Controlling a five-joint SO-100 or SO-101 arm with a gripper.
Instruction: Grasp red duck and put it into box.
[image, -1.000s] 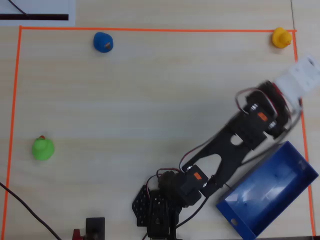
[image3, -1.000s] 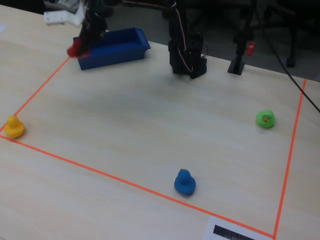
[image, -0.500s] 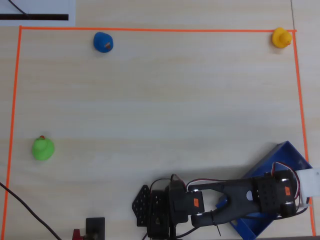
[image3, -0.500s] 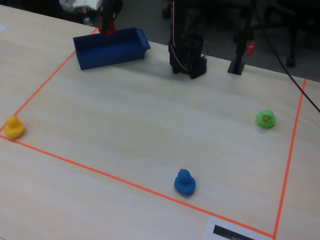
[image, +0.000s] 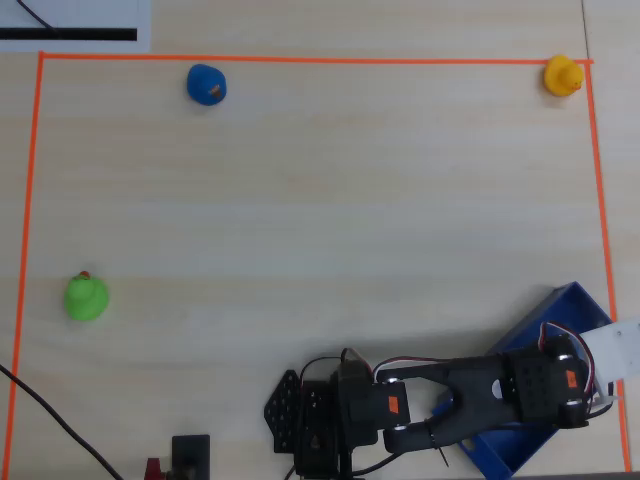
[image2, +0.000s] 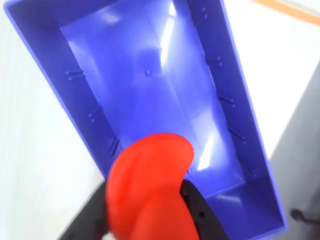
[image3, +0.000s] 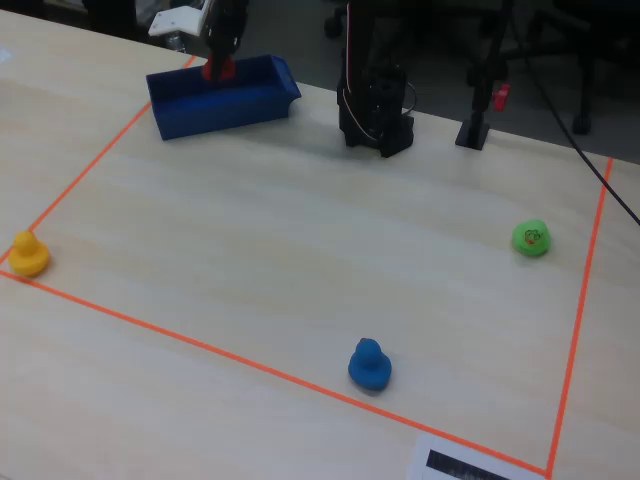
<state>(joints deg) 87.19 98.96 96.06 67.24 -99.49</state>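
Wrist view fills with my tool (image2: 150, 220) clenched on the red duck (image2: 147, 187), its dark fingers (image2: 202, 212) pressing the glossy red body from either side. Right under the duck lies the box (image2: 240, 100), a blue tray with low walls and a shiny inside, seen at a slant, and the duck hangs over the near end of it. Whether the duck touches the floor of the box I cannot tell from this view.

From the overhead view my arm (image: 440, 395) stretches to the right along the lower edge of the table (image: 320, 220), and its far end covers most of the box (image: 570, 300), which sits tilted in the lower right corner, just inside the orange tape line (image: 300, 59); the red duck is hidden under my arm there.

From the fixed view the box (image3: 220, 105) stands at the far left of the table, and my tool (image3: 222, 62) holds the red duck (image3: 218, 68) above its open top, at about the height of the walls.

Three other ducks stand well apart from the box: the blue duck (image: 206, 84) near the top tape line, the yellow duck (image: 562, 75) at the top right corner, and the green duck (image: 86, 297) near the left side
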